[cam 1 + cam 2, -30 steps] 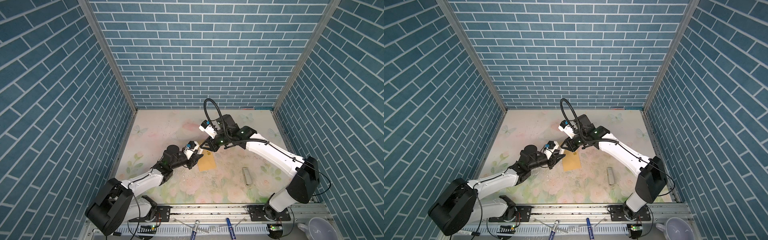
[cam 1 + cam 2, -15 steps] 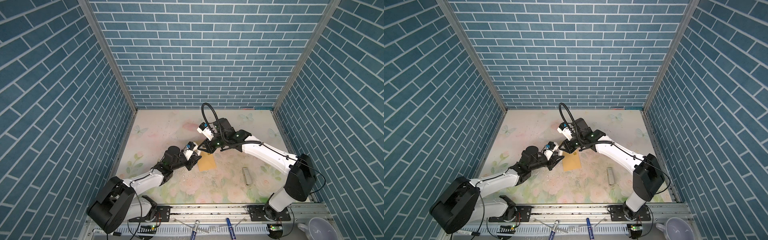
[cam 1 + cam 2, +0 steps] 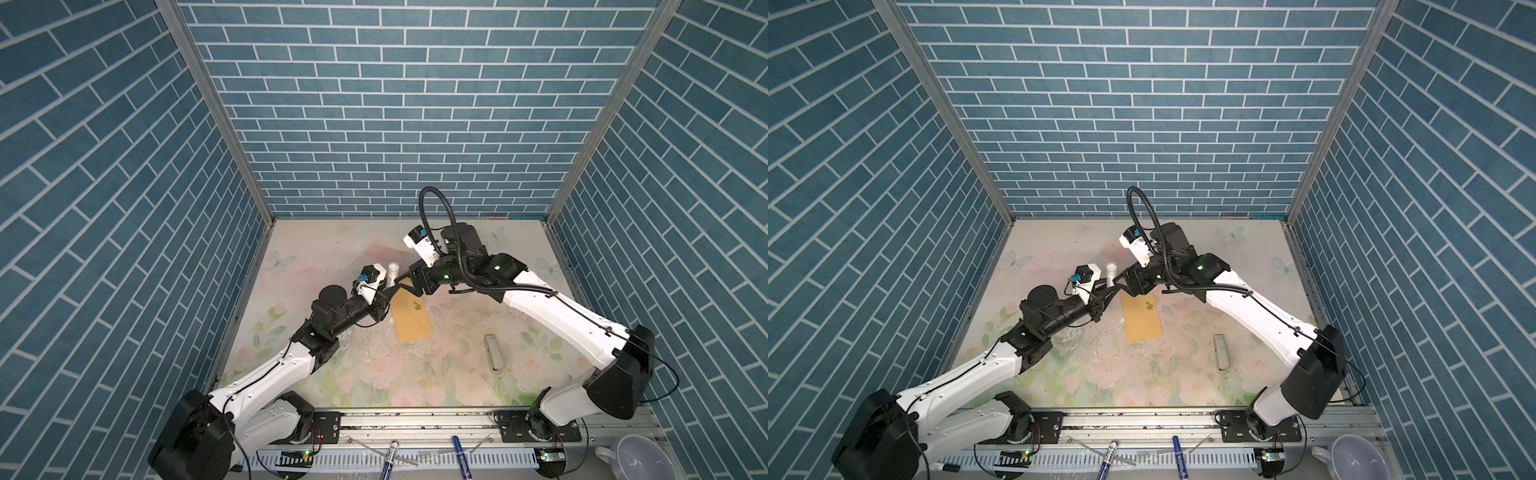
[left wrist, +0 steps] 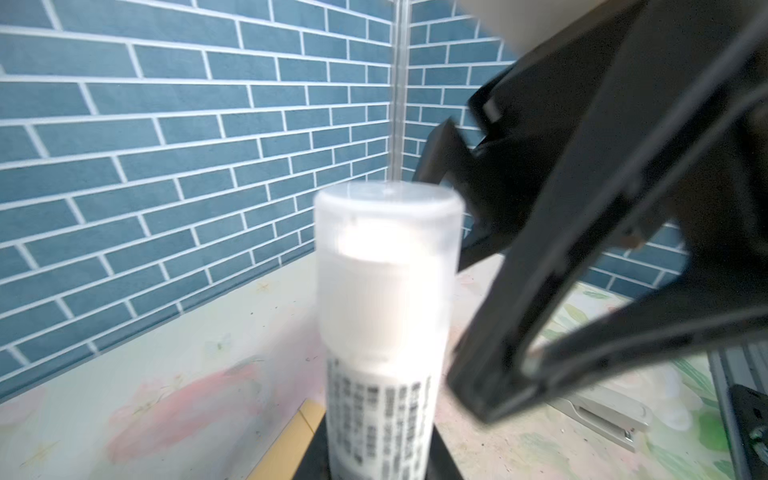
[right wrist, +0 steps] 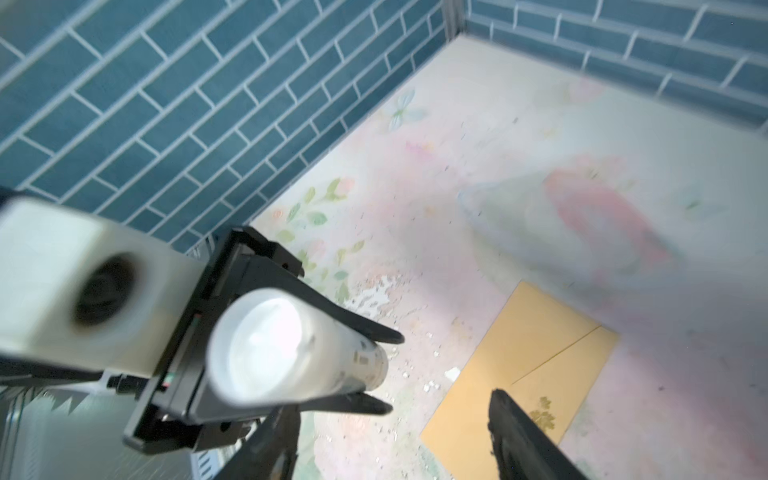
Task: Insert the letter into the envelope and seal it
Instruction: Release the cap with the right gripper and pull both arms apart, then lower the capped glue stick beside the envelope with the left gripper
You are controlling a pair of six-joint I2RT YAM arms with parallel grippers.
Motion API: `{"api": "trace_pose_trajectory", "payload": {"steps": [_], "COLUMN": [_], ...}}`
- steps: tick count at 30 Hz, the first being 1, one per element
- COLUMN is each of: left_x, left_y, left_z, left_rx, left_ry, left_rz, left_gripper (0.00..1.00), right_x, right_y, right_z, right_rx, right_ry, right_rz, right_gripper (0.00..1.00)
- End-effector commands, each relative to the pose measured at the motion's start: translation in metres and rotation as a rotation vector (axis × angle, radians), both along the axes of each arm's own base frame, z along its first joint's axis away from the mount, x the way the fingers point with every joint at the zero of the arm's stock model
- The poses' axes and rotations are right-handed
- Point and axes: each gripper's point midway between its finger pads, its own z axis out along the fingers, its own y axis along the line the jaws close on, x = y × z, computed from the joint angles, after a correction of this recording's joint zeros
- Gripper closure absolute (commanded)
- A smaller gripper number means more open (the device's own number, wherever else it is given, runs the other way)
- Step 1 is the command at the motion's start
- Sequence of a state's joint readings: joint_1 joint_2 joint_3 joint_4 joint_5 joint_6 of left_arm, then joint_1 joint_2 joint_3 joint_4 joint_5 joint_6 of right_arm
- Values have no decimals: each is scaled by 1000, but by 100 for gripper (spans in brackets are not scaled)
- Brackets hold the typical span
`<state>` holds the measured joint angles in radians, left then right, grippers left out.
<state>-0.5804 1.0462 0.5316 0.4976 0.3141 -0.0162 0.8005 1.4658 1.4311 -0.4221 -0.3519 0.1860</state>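
In both top views the envelope (image 3: 411,318) lies flat near the middle of the table (image 3: 457,374). Its flap is folded down, a small gold flower shows on its face, and its long sides run roughly from 12 to 6 o'clock. The left gripper (image 3: 384,291) sits at the envelope's 11 o'clock corner, its jaws pinching a white glue stick (image 3: 391,274) that points up and away. The right gripper (image 3: 405,284) hangs over the envelope's 12 o'clock end, just beside the stick. A grey stapler (image 3: 493,352) lies well apart at the envelope's 4 o'clock. In the left wrist view the glue stick (image 4: 386,311) fills the centre, blurred, with its translucent cap on. The right arm's black fingers (image 4: 540,291) are close beside it, and a corner of the envelope (image 4: 291,440) shows below. In the right wrist view the left gripper's fingers (image 5: 365,328) clamp the stick (image 5: 291,345) on both sides. The right gripper (image 5: 395,440) has its jaws spread wide with nothing between them, above the envelope (image 5: 532,353).
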Motion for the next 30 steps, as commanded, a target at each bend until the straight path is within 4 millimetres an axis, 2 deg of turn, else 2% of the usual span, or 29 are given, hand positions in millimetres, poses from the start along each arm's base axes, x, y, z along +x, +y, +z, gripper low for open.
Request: {"api": "trace_pose_trajectory", "payload": {"steps": [1, 6, 9, 17, 23, 30], "left_x": [18, 46, 62, 84, 88, 87], "left_y": [22, 48, 56, 65, 69, 71], "left_z": [-14, -25, -38, -83, -119, -156], "left_rx": [78, 134, 123, 161, 160, 175], "left_ry": [157, 402, 526, 781, 915, 1017], "left_rz": [162, 319, 380, 478, 533, 580], "left_gripper": [100, 100, 100, 100, 100, 100], "right_x": [20, 33, 38, 50, 59, 64], "right_y": [-27, -66, -82, -95, -102, -111], "right_z": [57, 52, 45, 15, -8, -26], "right_rx": [120, 144, 152, 122, 96, 79], "right_ry": [-193, -233, -221, -133, -66, -43], "right_rz": [-150, -304, -366, -431, -477, -500], "right_gripper": [25, 23, 22, 21, 20, 18]}}
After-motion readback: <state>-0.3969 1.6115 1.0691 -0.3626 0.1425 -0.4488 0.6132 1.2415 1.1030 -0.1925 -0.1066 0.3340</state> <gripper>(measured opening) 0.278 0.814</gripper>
